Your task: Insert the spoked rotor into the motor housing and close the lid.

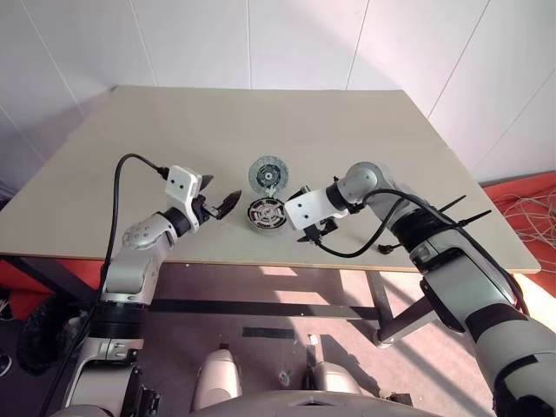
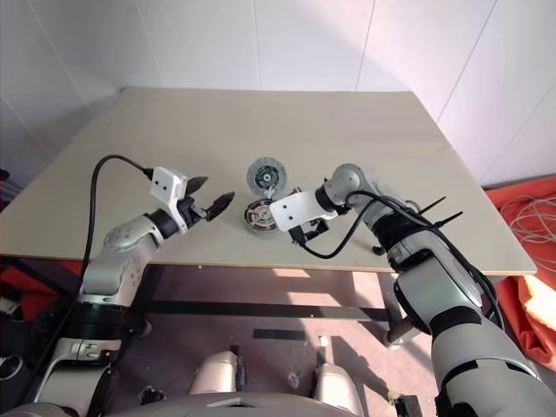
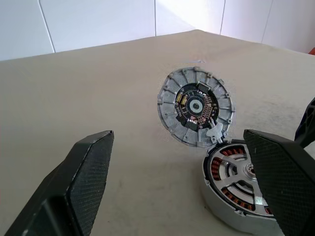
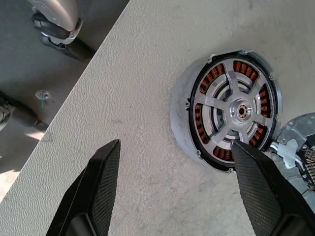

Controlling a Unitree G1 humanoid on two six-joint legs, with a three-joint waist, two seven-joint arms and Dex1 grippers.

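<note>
right wrist view: spoked rotor [image 4: 235, 114] lies flat in motor housing [image 4: 183, 123], face up; both grippers' fingers released.

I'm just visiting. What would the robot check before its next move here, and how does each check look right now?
1. Rotor sits in the housing: ok.
2. Lid closed over the housing: not ok, it lies open beside it.
3. Left pincer open and empty: ok.
4. Right pincer open and empty: ok.
5. Lid joined to the housing by a hinge: cannot tell.
</note>
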